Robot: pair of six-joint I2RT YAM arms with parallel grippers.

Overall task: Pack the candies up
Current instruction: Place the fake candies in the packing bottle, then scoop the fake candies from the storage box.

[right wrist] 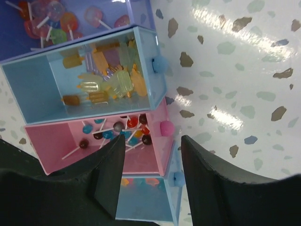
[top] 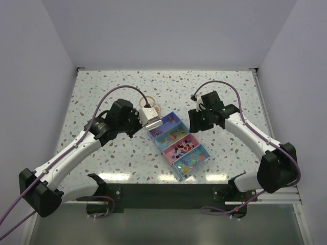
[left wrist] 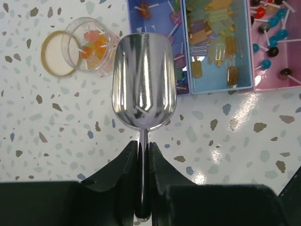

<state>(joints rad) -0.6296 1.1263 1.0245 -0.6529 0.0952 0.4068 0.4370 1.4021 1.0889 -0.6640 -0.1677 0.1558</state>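
Candies (left wrist: 214,23) boxed, scoop empty

They lie sorted in the compartments of the box (right wrist: 28,89) on the counter (left wrist: 47,122), a few more in the open jar (left wrist: 89,44) beside its lid (left wrist: 55,52). The left gripper (left wrist: 143,155) is clamped on the handle of an empty metal scoop (left wrist: 145,80); the right gripper (right wrist: 151,147) hangs open above the pink compartment

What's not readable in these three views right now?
- Top view: the candies are too small to tell apart.
- Left wrist: the scoop covers part of the purple compartment; the pink compartment is cut off by the right edge.
- Right wrist: the lowest blue compartment sits mostly behind the fingers of the right gripper.
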